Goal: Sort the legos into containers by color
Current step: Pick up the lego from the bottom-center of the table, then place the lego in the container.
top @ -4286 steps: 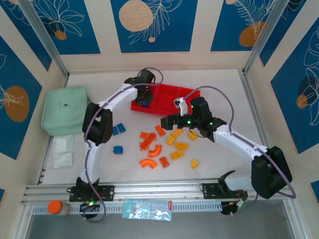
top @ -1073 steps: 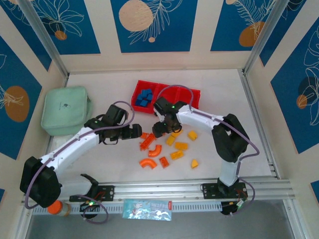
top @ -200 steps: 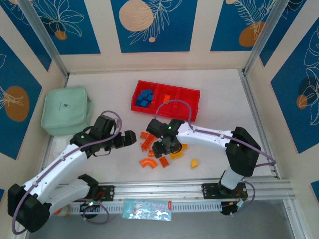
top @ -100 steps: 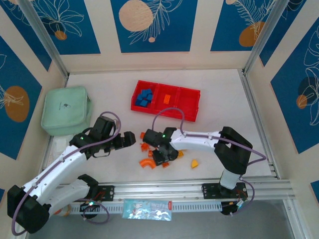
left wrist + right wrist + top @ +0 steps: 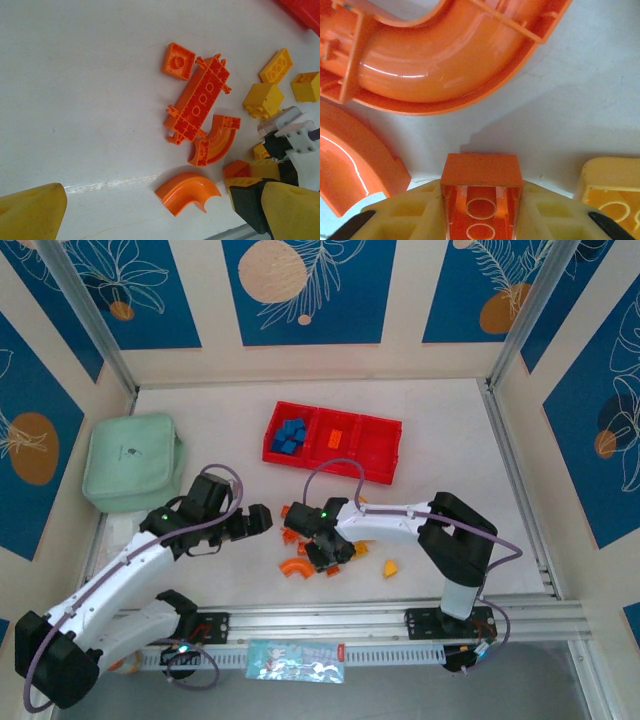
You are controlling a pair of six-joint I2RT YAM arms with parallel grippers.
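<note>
Caught the right gripper point(image 5: 481, 202) clamped on a small orange brick point(image 5: 481, 172), low over the table point(image 5: 600, 75) with 2 orange arches point(image 5: 445, 65) just beside it. Saw the left gripper point(image 5: 262, 520) gaping wide, nothing in it, just left of those arches. Spotted blue legos point(image 5: 290, 435) in the left compartment of the red tray point(image 5: 385, 472).

One red tray point(image 5: 393, 452) with three compartments; one green pouch point(image 5: 132, 462); six orange bricks point(image 5: 200, 97), one inside the tray; at least four yellow bricks point(image 5: 263, 99); several blue bricks point(image 5: 290, 435).
</note>
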